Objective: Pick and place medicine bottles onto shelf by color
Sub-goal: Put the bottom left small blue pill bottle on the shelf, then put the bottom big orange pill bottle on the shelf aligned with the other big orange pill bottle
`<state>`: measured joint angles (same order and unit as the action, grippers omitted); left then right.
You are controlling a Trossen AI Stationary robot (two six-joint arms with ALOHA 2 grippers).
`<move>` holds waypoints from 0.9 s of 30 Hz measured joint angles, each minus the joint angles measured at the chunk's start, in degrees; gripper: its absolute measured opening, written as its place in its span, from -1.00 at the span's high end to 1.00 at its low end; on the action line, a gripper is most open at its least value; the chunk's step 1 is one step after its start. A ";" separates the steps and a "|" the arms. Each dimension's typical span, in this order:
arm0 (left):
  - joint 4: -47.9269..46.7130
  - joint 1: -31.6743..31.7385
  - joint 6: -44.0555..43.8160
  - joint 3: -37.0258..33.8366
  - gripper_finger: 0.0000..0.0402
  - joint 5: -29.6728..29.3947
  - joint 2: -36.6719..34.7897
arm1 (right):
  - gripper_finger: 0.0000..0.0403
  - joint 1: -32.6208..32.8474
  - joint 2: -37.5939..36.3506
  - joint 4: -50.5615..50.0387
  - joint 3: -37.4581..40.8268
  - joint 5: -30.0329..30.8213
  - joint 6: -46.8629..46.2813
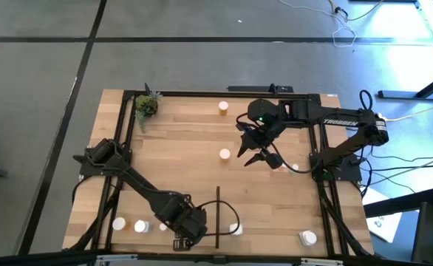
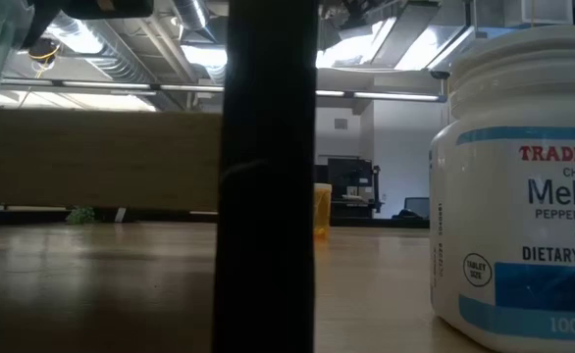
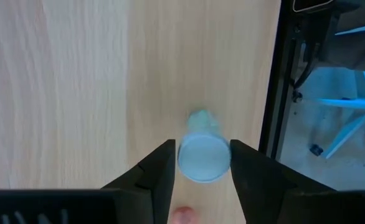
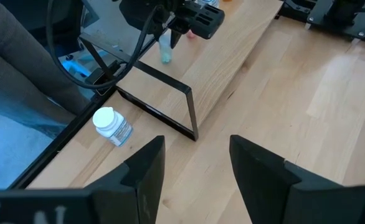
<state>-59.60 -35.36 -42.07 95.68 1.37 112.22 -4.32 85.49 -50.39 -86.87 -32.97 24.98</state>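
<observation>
The shelf point(image 1: 179, 162) is the raised light-wood plank at the front left of the board edged by black rails; the thin black strip point(image 1: 218, 214) is the end of its frame. My left gripper point(image 1: 183, 240) points down just left of that strip. It is open, a finger close on each side of the white cap of a small bottle point(image 3: 202, 158) that stands upright on the shelf; the bottle point(image 4: 165, 50) also shows in the right wrist view. My right gripper point(image 4: 195, 168) hangs open and empty above the board's middle right point(image 1: 257, 155). Other medicine bottles, white and orange, stand about the board.
Orange bottles stand at the far middle point(image 1: 223, 108) and centre point(image 1: 224, 154). White and orange ones point(image 1: 119, 223), point(image 1: 140, 226) sit front left. White bottles stand right of the strip point(image 1: 235, 229) and front right point(image 1: 307, 238). A green potted plant point(image 1: 146, 106) is far left.
</observation>
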 joint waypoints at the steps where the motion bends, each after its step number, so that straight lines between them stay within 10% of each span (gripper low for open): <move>1: 0.13 -0.21 -0.10 0.00 0.29 0.00 -0.08 | 0.10 -0.01 0.00 0.01 0.00 0.00 0.07; 27: -4.43 -0.73 -4.55 2.51 0.29 1.33 -0.31 | 0.10 -0.02 0.00 -0.02 -0.02 0.00 0.80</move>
<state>-64.03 -36.10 -46.62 98.19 2.69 111.91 -4.34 85.49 -50.41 -86.89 -32.97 25.78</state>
